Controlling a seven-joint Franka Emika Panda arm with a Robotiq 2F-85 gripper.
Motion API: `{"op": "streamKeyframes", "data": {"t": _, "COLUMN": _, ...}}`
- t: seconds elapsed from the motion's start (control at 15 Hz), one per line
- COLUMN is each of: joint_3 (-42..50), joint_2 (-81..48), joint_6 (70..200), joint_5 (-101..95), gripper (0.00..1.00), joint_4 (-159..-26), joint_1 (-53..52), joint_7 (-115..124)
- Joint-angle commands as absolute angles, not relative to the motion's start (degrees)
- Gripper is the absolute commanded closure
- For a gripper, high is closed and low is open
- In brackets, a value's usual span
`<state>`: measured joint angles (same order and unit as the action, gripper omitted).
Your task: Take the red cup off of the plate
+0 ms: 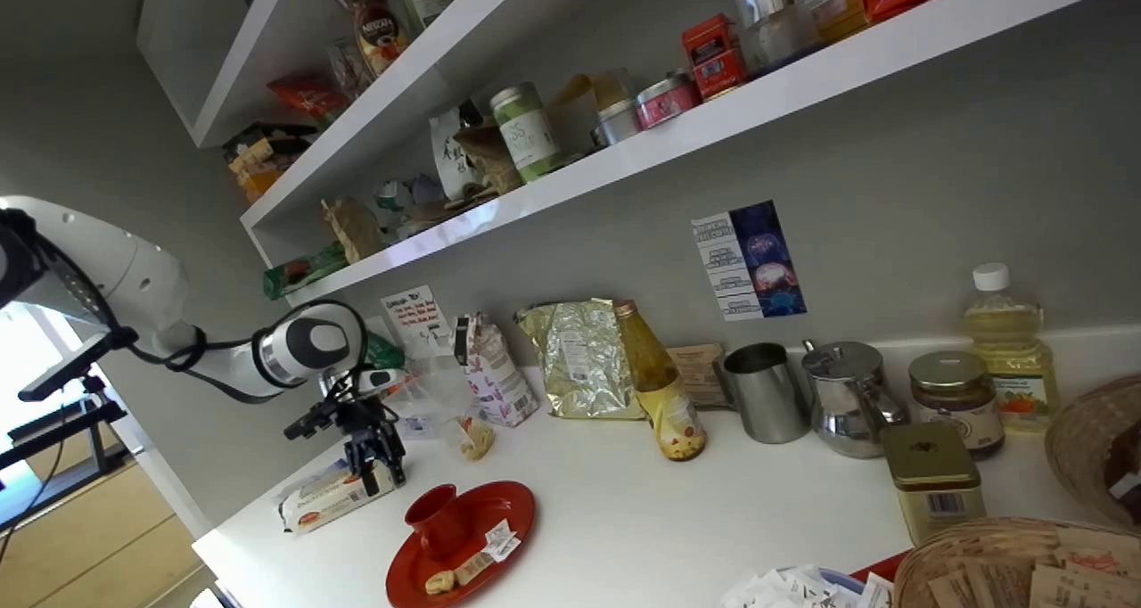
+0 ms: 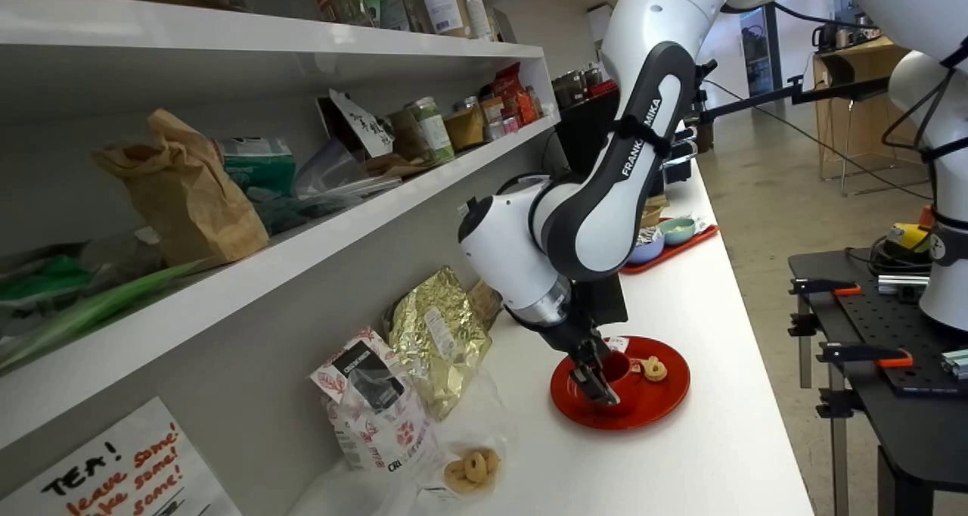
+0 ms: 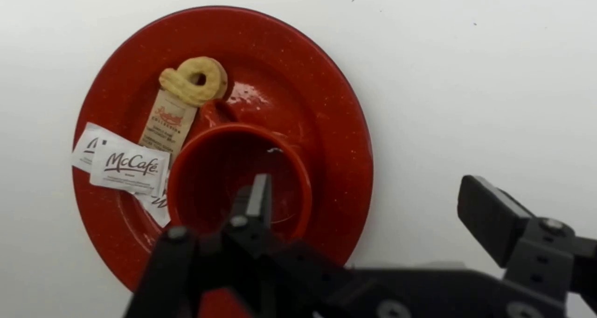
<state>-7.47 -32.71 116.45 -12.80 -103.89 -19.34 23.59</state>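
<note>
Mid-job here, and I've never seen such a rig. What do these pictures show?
It's a white, jointed robot arm with a black, pincer-like end effector. Two pictures come from cameras outside the robot; the third looks down from its wrist. On the flat white countertop lies a round, glossy red plate. It bears a short red cup, standing mouth up, a pale ring-shaped biscuit, a flat brown packet and flat white packets. The end effector is open, holding nothing.

White counter [image 2: 643, 455]: in an exterior view I look downward along its length.
Grey wall [image 1: 891, 207]: in an exterior view I face it across the counter, the picture tilted.
Red plate [image 3: 298, 75]: close beneath my wrist view, which looks down; all three views share it.
</note>
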Motion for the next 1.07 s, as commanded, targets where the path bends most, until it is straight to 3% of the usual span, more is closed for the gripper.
{"op": "streamKeyframes", "data": {"t": 0.0, "joint_3": -6.63, "joint_2": -35.1, "joint_6": 114.53, "joint_5": -11.61, "gripper": 0.0, "joint_4": -101.15, "joint_1": -19.95, "joint_7": 22.91}}
{"op": "streamKeyframes", "data": {"t": 1.0, "joint_3": -3.75, "joint_2": -40.35, "joint_6": 111.99, "joint_5": -10.9, "gripper": 0.0, "joint_4": -95.48, "joint_1": -18.11, "joint_7": 22.66}}
